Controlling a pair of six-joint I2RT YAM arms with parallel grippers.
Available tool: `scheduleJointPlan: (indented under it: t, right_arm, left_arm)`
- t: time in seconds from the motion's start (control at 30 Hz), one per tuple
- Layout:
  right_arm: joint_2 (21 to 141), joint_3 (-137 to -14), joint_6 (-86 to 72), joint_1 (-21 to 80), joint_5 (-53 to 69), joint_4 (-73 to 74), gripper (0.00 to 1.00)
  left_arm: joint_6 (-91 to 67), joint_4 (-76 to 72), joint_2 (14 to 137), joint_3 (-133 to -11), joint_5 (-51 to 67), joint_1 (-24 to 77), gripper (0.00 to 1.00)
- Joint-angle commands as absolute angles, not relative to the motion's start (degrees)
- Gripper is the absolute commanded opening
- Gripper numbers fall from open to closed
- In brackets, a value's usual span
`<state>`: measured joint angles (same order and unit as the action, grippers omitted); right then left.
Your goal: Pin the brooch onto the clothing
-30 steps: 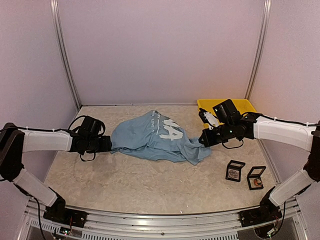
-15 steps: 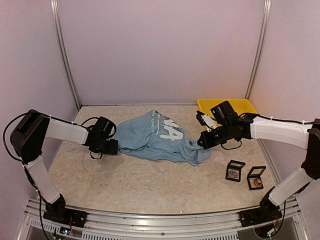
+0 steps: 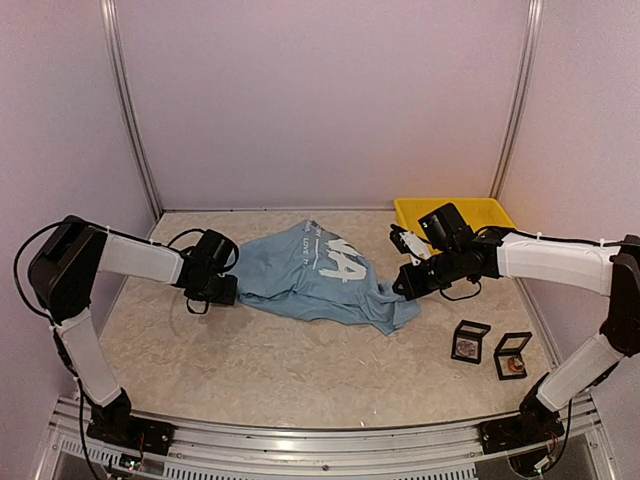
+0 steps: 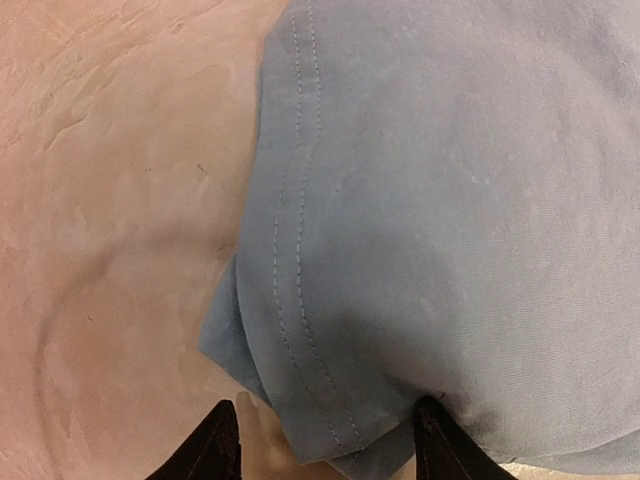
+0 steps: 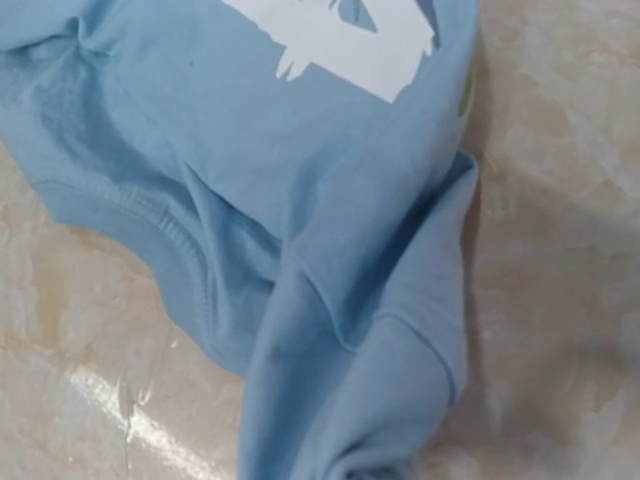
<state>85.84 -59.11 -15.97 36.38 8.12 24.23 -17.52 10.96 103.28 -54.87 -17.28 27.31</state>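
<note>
A light blue T-shirt (image 3: 310, 275) of soft knit cloth lies crumpled on a beige, marble-veined table (image 3: 300, 385), stretched between the left jaws and the right jaws. The left jaws stand open. In the left wrist view two dark, pointed fingertips (image 4: 215, 450) straddle a corner of the shirt's double-stitched hem. One tip touches the cloth, the other sits just clear of it, and nothing is pinched. The right wrist view shows none of its own fingers. It shows only a curved ribbed band (image 5: 185, 250), a sleeve bunching toward the bottom edge, ragged-edged white lettering (image 5: 330, 30) and a speck of yellow-green print (image 5: 466, 95), so I cannot tell whether the right jaws grip the fabric. Only the overhead view shows those jaws at the shirt's right edge. A yellow plastic tray (image 3: 480, 210) lies just beyond them. On their near side, well apart from the shirt, are a small black square case (image 3: 470, 341) and a second case (image 3: 513, 355), each holding something round, too small to make out.
</note>
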Motion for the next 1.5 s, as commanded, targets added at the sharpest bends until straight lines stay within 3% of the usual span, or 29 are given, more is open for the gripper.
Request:
scheduleJointPlan:
  t: [0.0, 0.37, 0.6, 0.77, 0.9, 1.3, 1.47]
  right_arm:
    - [86.35, -59.88, -15.91, 36.88, 9.29, 24.03, 0.00]
    - [87.01, -60.00, -16.26, 36.88, 10.22, 24.21, 0.00]
    - [86.84, -59.98, -16.33, 36.85, 9.77, 24.50, 0.00]
    - [87.21, -60.18, -16.35, 36.90, 9.92, 24.52, 0.00]
    - [87.54, -60.18, -16.25, 36.85, 9.97, 24.52, 0.00]
    - [87.11, -60.19, -15.57, 36.90, 9.57, 25.24, 0.00]
    - [86.82, -60.01, -15.20, 36.84, 9.22, 25.49, 0.00]
  left_arm:
    - [-16.60, 10.74, 103.48, -56.28, -20.64, 27.55, 0.52]
    - [-15.62, 10.39, 104.64, -57.69, -22.01, 26.99, 0.48]
    - [-17.07, 9.06, 105.03, -56.93, -13.37, 25.98, 0.43]
    - [-17.23, 9.01, 104.52, -56.53, -9.94, 25.84, 0.28]
    - [-17.01, 8.94, 104.36, -56.42, -8.15, 25.54, 0.24]
    - [-16.74, 10.72, 97.64, -53.81, -7.93, 25.13, 0.43]
    - [-19.28, 8.61, 92.89, -50.50, -5.43, 23.49, 0.44]
